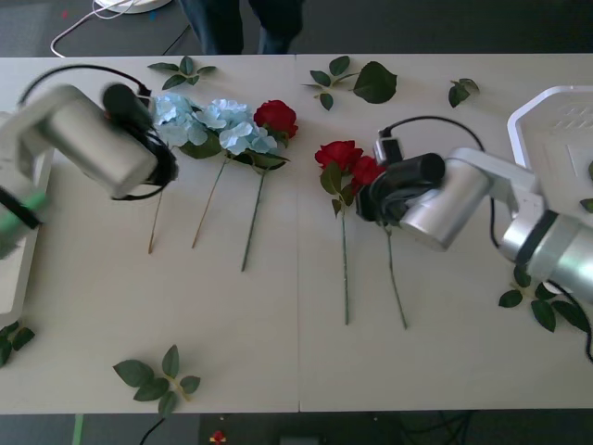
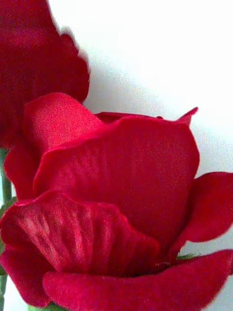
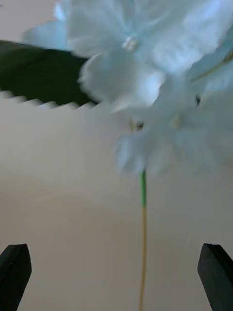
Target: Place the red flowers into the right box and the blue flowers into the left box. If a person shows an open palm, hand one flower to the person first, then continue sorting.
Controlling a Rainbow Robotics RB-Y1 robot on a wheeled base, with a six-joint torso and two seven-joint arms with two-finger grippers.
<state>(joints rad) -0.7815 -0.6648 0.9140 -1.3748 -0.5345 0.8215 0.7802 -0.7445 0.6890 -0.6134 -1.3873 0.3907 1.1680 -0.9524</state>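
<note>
Two blue flowers [image 1: 174,119] [image 1: 233,128] lie at the table's back left, stems toward me. A red flower [image 1: 276,117] lies just right of them. Two more red flowers [image 1: 337,154] [image 1: 367,171] lie side by side at the centre. My left gripper [image 1: 137,109] hovers over the leftmost blue flower; in the left wrist view it is open [image 3: 116,277], its black fingertips [image 3: 15,274] either side of the thin stem [image 3: 143,243] below the bloom [image 3: 145,73]. My right gripper [image 1: 369,197] is down on the right-hand rose, whose bloom [image 2: 121,194] sits close before the right wrist camera.
The right box [image 1: 556,120] stands at the table's far right. The left box [image 1: 17,278] shows at the left edge under my left arm. Loose green leaf sprigs lie at the back [image 1: 371,82], the front left [image 1: 159,378] and the right [image 1: 547,306].
</note>
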